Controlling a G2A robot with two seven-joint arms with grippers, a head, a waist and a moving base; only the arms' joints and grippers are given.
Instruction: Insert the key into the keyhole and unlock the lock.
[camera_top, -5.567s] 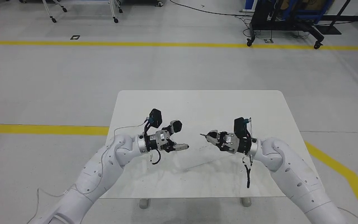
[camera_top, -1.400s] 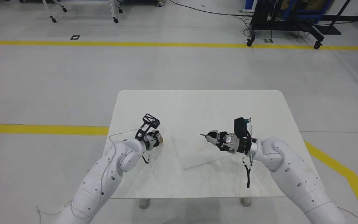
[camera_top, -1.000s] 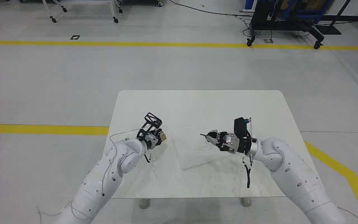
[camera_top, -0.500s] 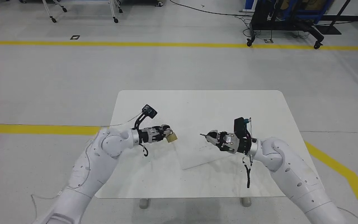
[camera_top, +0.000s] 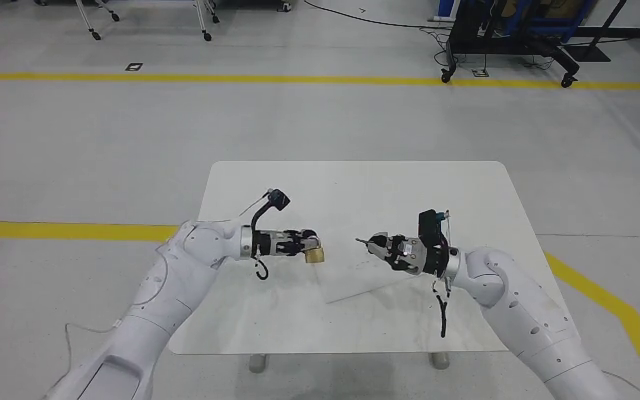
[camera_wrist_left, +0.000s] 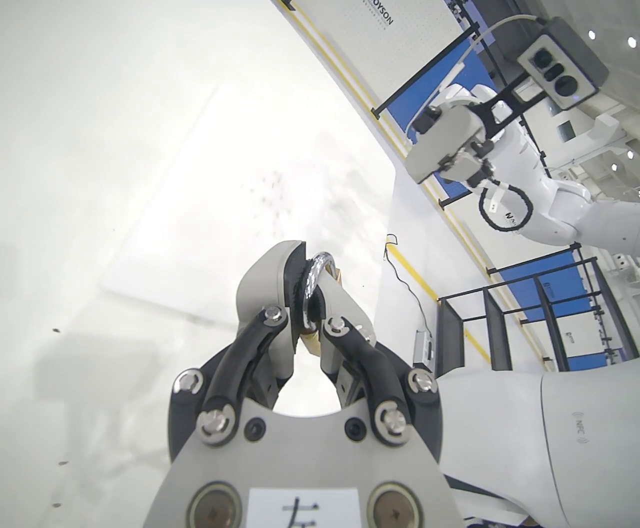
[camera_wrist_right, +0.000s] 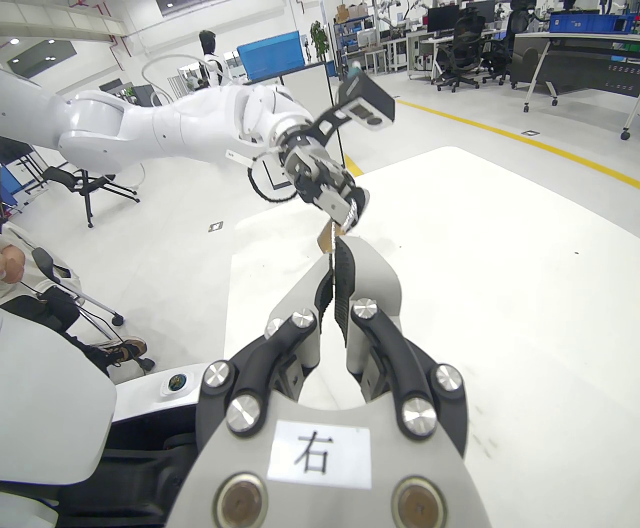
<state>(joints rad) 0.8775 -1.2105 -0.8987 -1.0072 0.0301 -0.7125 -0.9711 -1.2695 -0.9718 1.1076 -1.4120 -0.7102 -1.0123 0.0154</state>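
Observation:
A brass padlock (camera_top: 314, 254) with a silver shackle (camera_wrist_left: 311, 284) hangs above the table, left of centre. My left gripper (camera_top: 300, 246) is shut on the shackle, and the brass body (camera_wrist_left: 340, 275) points toward the table's near edge. My right gripper (camera_top: 373, 243) is a short way to the padlock's right, with its fingers (camera_wrist_right: 344, 272) pressed shut on the key. The thin key tip (camera_top: 358, 241) pokes out toward the lock. A small gap separates tip and lock. In the right wrist view the padlock (camera_wrist_right: 327, 235) shows just beyond my fingertips, under the left gripper (camera_wrist_right: 350, 210).
The white table (camera_top: 450, 190) carries a thin pale mat (camera_top: 345, 282) under both grippers. A black cable loop (camera_top: 441, 310) hangs from the right forearm. Grey floor with yellow lines surrounds the table, and a black-framed cart (camera_top: 510, 40) stands far back.
The left arm has swung out from the table's left side and carried the padlock right, toward the key. The right arm has kept still.

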